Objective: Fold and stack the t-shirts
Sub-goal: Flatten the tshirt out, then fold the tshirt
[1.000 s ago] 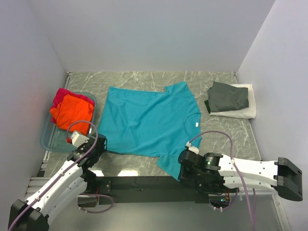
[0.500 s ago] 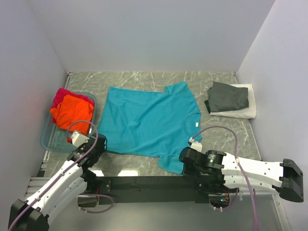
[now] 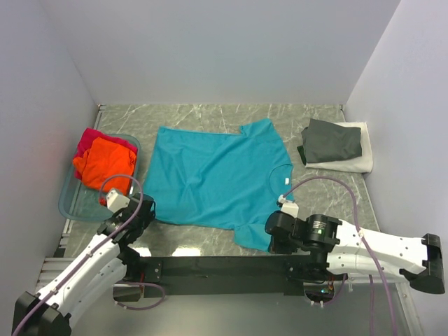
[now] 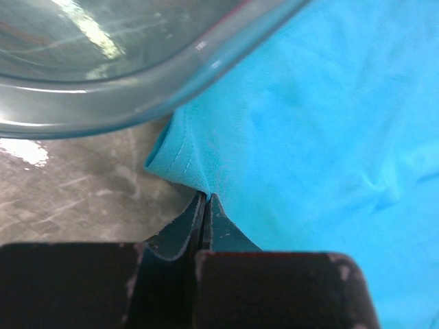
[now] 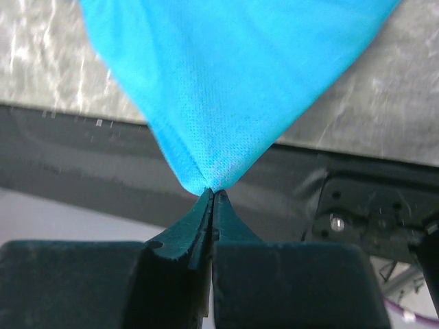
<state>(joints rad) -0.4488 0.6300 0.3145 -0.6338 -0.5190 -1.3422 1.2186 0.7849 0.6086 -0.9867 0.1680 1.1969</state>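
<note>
A teal t-shirt [image 3: 213, 175] lies spread flat on the marble table. My left gripper [image 4: 205, 196] is shut on its near left hem corner [image 4: 180, 159], beside the tub. My right gripper [image 5: 212, 192] is shut on the tip of the near sleeve [image 5: 226, 89], lifted over the table's front edge; in the top view it sits at the shirt's near right corner [image 3: 269, 240]. An orange t-shirt [image 3: 103, 162] and a magenta-red one [image 3: 89, 138] lie bunched in the tub. A folded dark grey t-shirt [image 3: 332, 141] rests on a folded white one [image 3: 353, 162] at the back right.
The clear bluish plastic tub [image 3: 75, 204] stands at the left, its rim [image 4: 171, 75] close above my left fingers. Walls close in the table on three sides. A black rail [image 3: 203, 266] runs along the near edge between the arm bases.
My right gripper has closed on the teal sleeve tip and drawn it a little to the right. The left gripper has stayed shut on the hem corner.
</note>
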